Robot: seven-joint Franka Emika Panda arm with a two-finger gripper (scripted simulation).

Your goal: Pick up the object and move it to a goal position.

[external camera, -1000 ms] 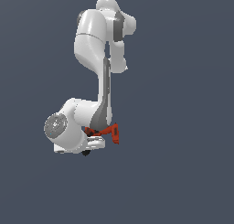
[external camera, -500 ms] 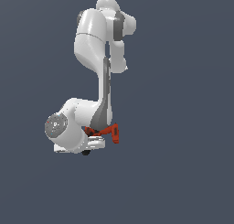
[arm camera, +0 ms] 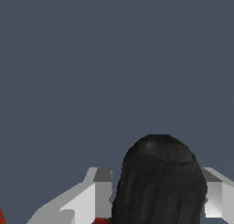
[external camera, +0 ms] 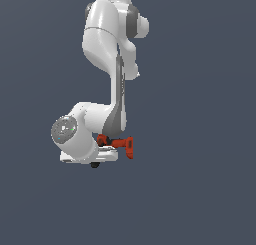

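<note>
Drill [external camera: 122,144]: orange-red, L-shaped, lying crosswise just under the white robot hand [external camera: 82,139], its blocky red end projecting past the hand toward the exterior view's right. In the wrist view the drill's black nose [arm camera: 160,182] fills the space between the two pale fingers [arm camera: 87,198], one finger on each side of it and close against it; small red patches of the body show beside the nose at the frame edge.

Claw [arm camera: 155,195]: fingers set apart by the width of the nose and clamped on the drill. The finger bases are cut off by the frame edge.

Surroundings: plain dark grey-blue background around drill and arm [external camera: 112,54] in both views; no supporting surface can be made out.

Obscured: in the exterior view the hand covers most of the drill, and the claw's fingers cannot be distinguished there.
</note>
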